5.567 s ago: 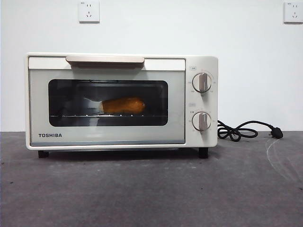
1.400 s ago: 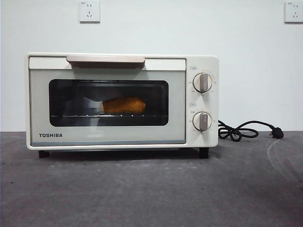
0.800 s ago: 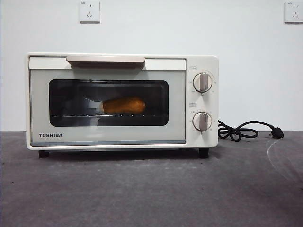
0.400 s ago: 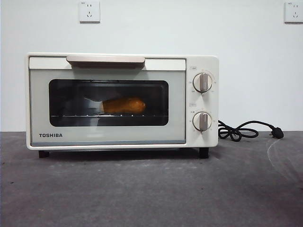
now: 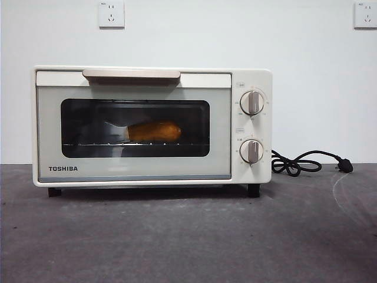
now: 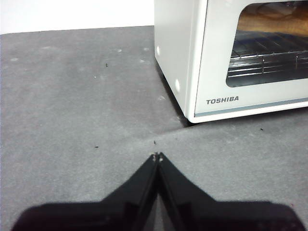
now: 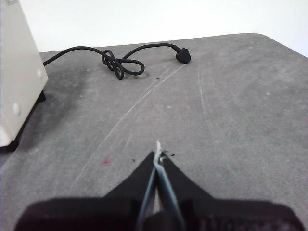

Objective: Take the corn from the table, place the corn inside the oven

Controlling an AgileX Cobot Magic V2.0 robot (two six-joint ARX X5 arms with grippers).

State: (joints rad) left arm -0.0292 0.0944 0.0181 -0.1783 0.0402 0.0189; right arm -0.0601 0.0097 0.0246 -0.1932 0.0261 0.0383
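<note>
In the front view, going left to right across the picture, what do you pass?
Oven door with its TOSHIBA logo → corn behind the glass → two knobs → coiled cord → plug.

I have both arms waiting, neither seen from the front. My left gripper (image 6: 157, 155) hangs low over the table (image 6: 72, 96), jaws pressed together, tips meeting at a point. My right gripper (image 7: 158, 155) hangs likewise over the table, jaws closed, nothing between them.
</note>
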